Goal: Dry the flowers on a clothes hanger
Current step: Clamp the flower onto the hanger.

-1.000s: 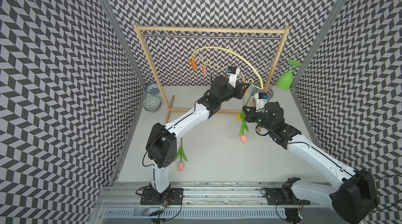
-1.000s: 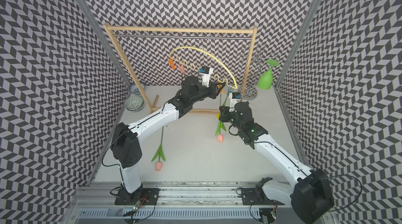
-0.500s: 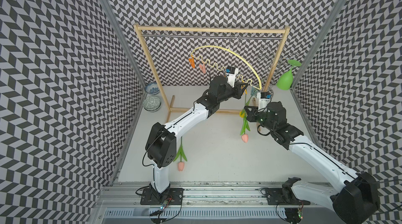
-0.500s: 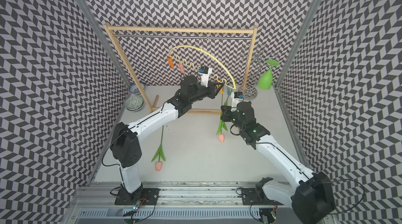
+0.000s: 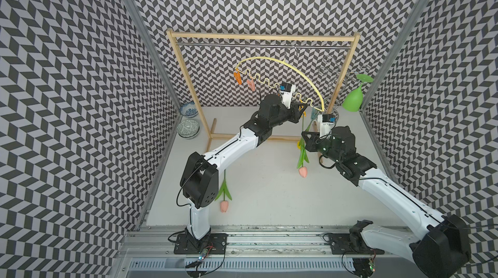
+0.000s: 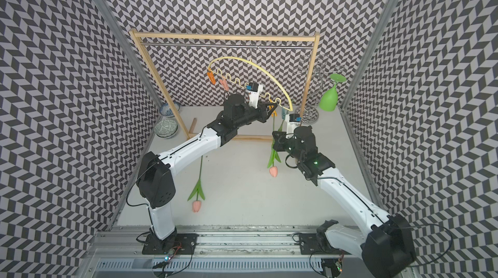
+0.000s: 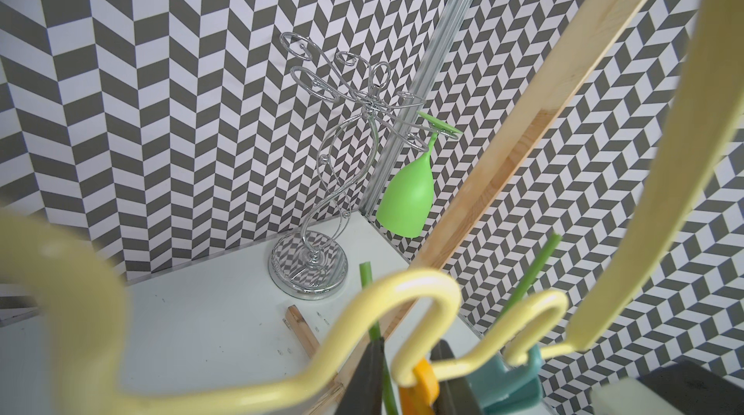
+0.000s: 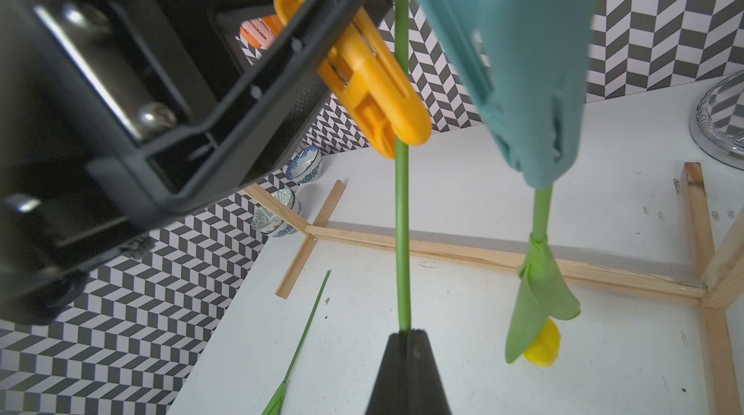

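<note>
Currently, item: pink tulip (image 8: 402,211), stem clamped in the right gripper (image 8: 406,338), jaws together on it. Long axis: upright, with the bloom hanging below the gripper and the cut end rising straight above it. Target: yellow clothespin (image 8: 374,83) on the clothes hanger (image 7: 644,232), directly above the right gripper. Its tips meet the stem; whether the stem sits between them cannot be told. Left gripper (image 5: 299,107): squeezed on that pin's tail, so the nearer arm. Judgement: seating needs no further shift. Just beside: yellow tulip (image 8: 543,344) in the teal clothespin (image 8: 523,50).
</note>
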Robot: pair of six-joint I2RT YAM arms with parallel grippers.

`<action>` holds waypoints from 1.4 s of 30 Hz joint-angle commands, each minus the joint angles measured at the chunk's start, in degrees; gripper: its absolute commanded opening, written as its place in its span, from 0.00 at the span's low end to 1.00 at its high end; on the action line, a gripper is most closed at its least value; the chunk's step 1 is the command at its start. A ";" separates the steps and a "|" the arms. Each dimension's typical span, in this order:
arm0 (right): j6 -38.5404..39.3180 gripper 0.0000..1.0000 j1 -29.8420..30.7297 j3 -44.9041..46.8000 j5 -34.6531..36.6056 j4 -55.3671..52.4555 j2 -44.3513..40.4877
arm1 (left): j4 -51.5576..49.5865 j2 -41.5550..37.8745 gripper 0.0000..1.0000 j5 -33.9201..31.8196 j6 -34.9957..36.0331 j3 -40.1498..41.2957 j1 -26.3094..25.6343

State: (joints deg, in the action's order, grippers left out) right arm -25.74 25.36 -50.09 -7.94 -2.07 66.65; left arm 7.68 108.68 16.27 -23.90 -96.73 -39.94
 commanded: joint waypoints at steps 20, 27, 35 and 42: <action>-0.44 0.00 -0.18 0.87 -0.40 4.26 -2.28 | 1.04 -0.67 0.28 1.50 -0.93 0.93 0.14; -0.32 0.00 -0.18 1.04 -0.36 4.22 -2.23 | 1.28 -0.71 0.41 1.62 -1.04 1.01 0.13; -0.49 0.00 -0.19 1.04 -0.32 4.23 -2.23 | 1.45 -1.26 0.69 1.46 -1.21 1.60 0.13; -0.55 0.00 -0.21 1.04 -0.49 4.43 -1.97 | 2.98 -1.69 0.71 2.84 -1.54 2.60 0.18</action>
State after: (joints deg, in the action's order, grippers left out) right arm -26.02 25.36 -49.54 -7.99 -0.82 65.47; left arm 8.32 108.68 17.76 -25.39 -94.59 -39.94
